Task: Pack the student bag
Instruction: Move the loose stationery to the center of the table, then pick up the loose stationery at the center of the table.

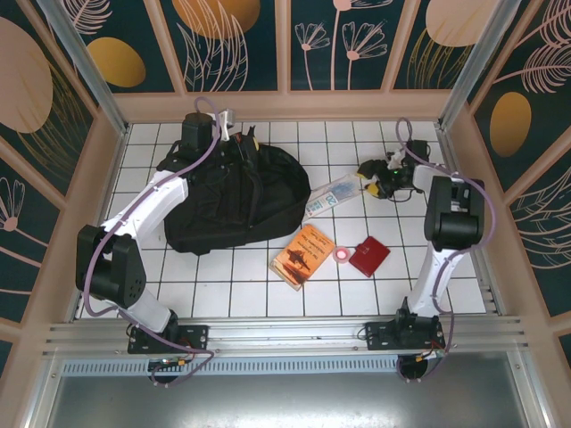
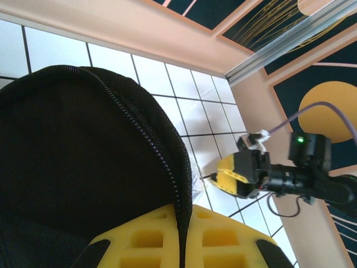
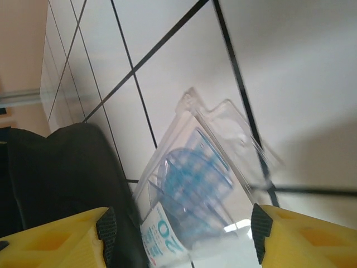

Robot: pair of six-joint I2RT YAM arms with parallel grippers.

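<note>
Left wrist view: left gripper (image 2: 181,237) pinches the student bag's (image 2: 72,156) rim; right gripper (image 3: 179,226) gapes wide beside it.

One bag (image 1: 232,201). One orange book (image 1: 303,255). One red wallet (image 1: 368,256). One small red disc (image 1: 342,256). One clear pack (image 1: 328,198), blue pieces inside too blurred to count. Two tools: left tool (image 2: 184,215), right tool (image 3: 179,215). One tiled counter (image 1: 223,294).
</note>
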